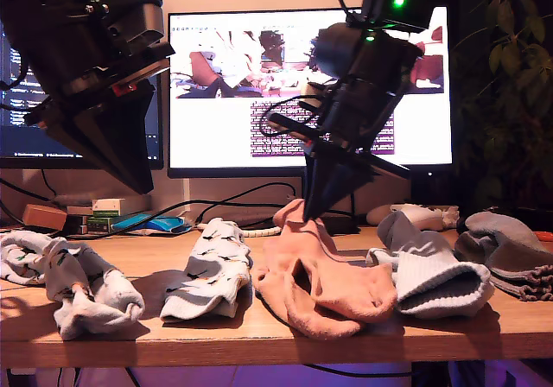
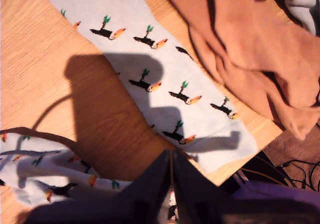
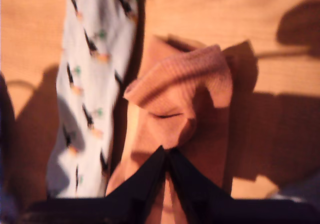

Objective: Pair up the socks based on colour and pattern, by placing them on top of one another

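My second gripper is shut on the cuff of a salmon-pink sock, pinching it up a little off the wooden table. More pink sock fabric lies bunched just to the exterior view's right of it. My first gripper hangs shut and empty above the table, between two pale blue printed socks. One printed sock lies flat beside the pink one. The other is crumpled at the exterior view's left.
A ribbed light blue-white sock and grey frilly socks lie toward the exterior view's right. A white game controller, cables and small boxes sit behind them. Monitors stand at the back. The table's front edge is close to the socks.
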